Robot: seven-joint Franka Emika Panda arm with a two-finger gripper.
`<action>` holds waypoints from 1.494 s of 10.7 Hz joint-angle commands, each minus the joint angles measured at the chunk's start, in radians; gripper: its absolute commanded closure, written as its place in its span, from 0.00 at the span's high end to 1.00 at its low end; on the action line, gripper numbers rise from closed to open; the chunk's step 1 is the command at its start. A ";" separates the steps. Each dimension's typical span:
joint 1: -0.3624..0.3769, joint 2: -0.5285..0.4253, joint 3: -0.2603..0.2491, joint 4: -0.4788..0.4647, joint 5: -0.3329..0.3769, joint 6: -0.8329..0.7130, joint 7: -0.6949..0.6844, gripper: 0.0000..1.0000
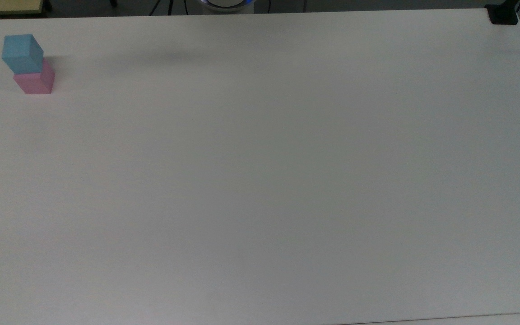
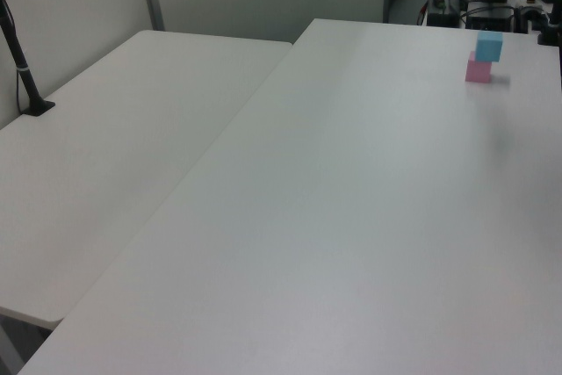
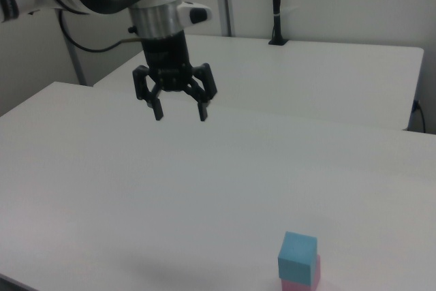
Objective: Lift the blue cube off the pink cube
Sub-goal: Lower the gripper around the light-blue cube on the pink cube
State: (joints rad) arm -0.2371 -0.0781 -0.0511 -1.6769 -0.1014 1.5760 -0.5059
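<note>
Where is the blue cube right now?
The blue cube sits on top of the pink cube, near the table's far corner at the top view's upper left.

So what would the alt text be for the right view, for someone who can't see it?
A robot arm's open claw hangs above a white table, empty. Down at the right view's lower right, a blue cube sits on a pink cube.

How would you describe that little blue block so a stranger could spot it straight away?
Look at the big white table and go to the far left corner in the top view. A two-block stack stands there alone; the blue cube is the upper one, resting slightly askew on the pink cube, light blue rather than pink.
</note>
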 commanded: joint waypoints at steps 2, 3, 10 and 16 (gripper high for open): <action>-0.149 0.047 -0.024 -0.027 -0.029 0.102 -0.086 1.00; -0.190 0.078 -0.024 -0.027 -0.041 0.146 -0.089 1.00; -0.312 0.147 -0.128 -0.208 0.017 0.470 -0.450 1.00; -0.323 0.239 -0.135 -0.216 0.124 0.508 -0.441 1.00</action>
State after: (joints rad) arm -0.5611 0.1582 -0.1726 -1.8764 -0.0151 2.0468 -0.9333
